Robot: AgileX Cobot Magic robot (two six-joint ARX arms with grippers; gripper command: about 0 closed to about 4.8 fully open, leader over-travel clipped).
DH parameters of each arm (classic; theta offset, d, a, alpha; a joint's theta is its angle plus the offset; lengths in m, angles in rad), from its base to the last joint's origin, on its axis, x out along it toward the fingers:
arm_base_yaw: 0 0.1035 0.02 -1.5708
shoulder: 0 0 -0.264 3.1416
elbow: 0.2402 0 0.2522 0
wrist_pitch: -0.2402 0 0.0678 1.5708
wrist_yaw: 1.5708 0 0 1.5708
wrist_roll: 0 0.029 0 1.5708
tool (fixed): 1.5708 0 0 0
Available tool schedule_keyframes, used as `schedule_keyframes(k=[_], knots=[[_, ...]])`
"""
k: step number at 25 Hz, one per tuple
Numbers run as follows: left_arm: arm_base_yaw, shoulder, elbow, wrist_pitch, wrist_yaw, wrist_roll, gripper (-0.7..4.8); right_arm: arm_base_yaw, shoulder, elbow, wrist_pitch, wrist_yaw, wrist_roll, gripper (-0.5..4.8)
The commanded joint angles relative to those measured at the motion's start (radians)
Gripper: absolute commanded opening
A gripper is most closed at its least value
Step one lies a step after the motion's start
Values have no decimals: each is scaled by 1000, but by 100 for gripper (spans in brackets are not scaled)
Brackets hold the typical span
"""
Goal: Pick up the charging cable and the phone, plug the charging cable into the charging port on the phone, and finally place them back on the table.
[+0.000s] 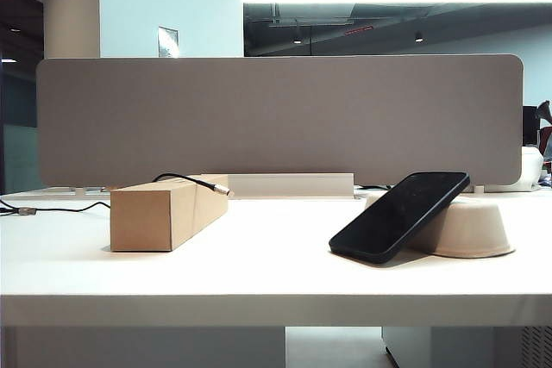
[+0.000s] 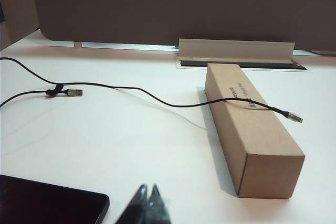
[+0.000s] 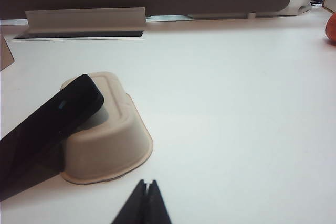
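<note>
Closest to us, both pincers are pinched shut and empty — our left gripper (image 2: 148, 203) hangs low over the table (image 1: 276, 273), our right gripper (image 3: 143, 203) likewise. Ahead of the left one the charging cable (image 2: 157, 99) drapes across a cardboard box (image 2: 252, 135), its silver plug overhanging the far side in free air. We judge the cord light and floppy, so we would grip close behind the plug, where it is stiffest. Ahead of the right gripper, to one side, the phone (image 3: 50, 124) leans tilted on an upturned beige tray (image 3: 113, 140), upper end raised. It looks glossy, slick and fairly rigid — best clamped across its long edges. A second plug (image 2: 73, 92) lies well beyond the left gripper; the box may hinder a low approach.
</note>
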Motion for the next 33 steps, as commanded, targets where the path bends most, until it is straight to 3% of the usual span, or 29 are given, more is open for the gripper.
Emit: schedule_keyframes(k=[1,21,33], knots=[[0,1,3,11,4,1,-6,1,-2,-6,6,9,-2,-5],[0,1,3,12,3,1,-6,1,-2,-6,13,9,0,-5],[0,1,3,5,4,1,-6,1,-2,-2,35,-86,100,-5]])
